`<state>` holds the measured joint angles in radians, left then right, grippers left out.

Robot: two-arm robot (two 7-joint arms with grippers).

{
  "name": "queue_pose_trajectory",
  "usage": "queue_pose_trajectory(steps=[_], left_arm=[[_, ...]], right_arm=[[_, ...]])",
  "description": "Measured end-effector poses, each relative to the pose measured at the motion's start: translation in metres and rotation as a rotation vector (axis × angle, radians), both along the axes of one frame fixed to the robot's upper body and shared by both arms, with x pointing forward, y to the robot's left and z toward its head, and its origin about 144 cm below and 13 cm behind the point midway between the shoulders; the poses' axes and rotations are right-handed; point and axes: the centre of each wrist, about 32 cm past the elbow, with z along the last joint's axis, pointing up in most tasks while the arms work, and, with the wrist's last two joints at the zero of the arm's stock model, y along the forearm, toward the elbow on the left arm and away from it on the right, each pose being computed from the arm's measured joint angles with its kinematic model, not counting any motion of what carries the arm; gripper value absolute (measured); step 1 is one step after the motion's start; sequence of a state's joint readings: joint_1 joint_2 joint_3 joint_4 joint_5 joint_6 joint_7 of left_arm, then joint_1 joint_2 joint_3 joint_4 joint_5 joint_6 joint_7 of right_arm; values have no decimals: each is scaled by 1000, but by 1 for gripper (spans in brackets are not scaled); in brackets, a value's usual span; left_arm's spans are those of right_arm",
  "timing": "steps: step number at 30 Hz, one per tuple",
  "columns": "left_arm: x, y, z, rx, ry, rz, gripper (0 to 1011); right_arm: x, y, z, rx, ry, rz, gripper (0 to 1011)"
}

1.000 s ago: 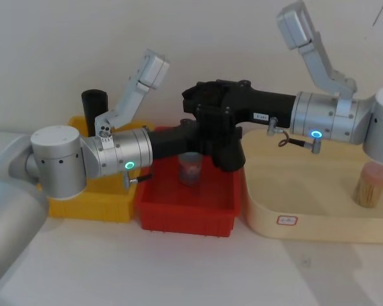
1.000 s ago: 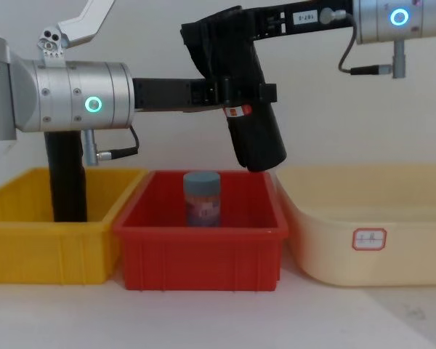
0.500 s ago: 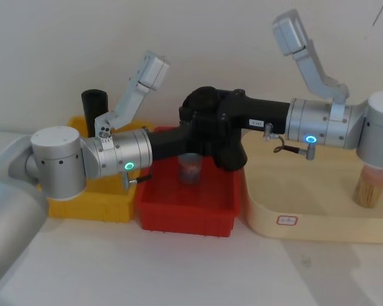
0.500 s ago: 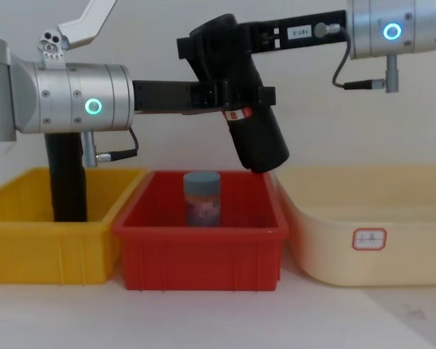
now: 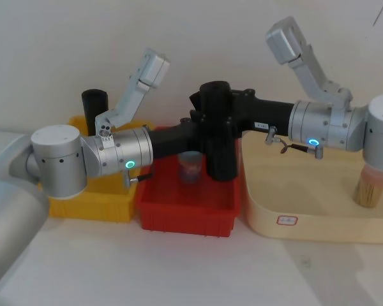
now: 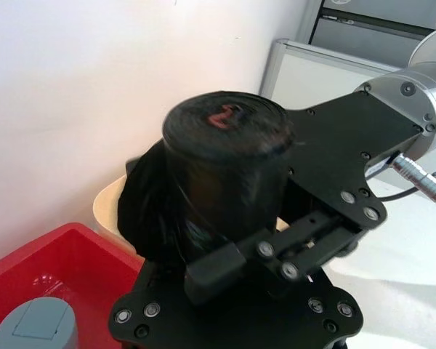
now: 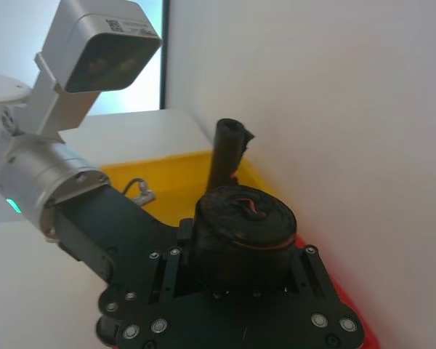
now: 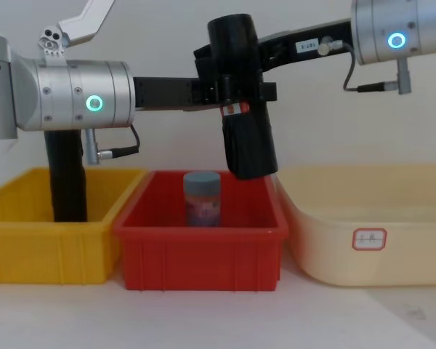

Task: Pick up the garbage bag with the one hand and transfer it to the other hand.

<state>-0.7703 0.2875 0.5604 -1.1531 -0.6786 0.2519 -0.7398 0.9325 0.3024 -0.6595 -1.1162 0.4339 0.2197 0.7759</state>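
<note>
The garbage bag (image 5: 218,156), a thick black roll with a red-and-white label (image 8: 236,110), hangs upright above the red bin (image 5: 185,215). My left gripper (image 8: 236,93), on the green-ringed arm, reaches in from the left and is shut on the roll at label height. From the right, my blue-ringed right gripper (image 8: 229,54) is shut around the roll's upper part. In the right wrist view the roll (image 7: 243,233) sits snug between its two fingers (image 7: 305,256). The left wrist view shows the roll's top end (image 6: 225,127) with the right gripper's body behind it.
A grey-lidded clear jar (image 8: 202,198) stands in the red bin (image 8: 203,254) below and to the left of the roll. A slim plain black roll (image 8: 67,182) stands in the yellow bin (image 8: 43,254) at left. A cream tray (image 8: 370,240) lies at right, holding a toothpick jar (image 5: 370,185).
The roll swung from tilted to upright. My right gripper shifted along it and closed on its upper part. The left arm held still.
</note>
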Motion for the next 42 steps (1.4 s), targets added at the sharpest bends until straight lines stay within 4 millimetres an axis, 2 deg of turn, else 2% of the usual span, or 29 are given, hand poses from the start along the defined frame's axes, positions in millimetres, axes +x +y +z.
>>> queue_pose_trajectory(steps=[21,35,42], left_arm=[[0,0,0,-4,-2,-3,410],[0,0,-1,0,0,-3,410],[0,0,-1,1,1,-2,410]], right_arm=[[-6,-7,8,-23,-100,-58,594],[-7,-8,9,-21,-117,-67,973],[-7,-8,9,-22,-119,-67,1001]])
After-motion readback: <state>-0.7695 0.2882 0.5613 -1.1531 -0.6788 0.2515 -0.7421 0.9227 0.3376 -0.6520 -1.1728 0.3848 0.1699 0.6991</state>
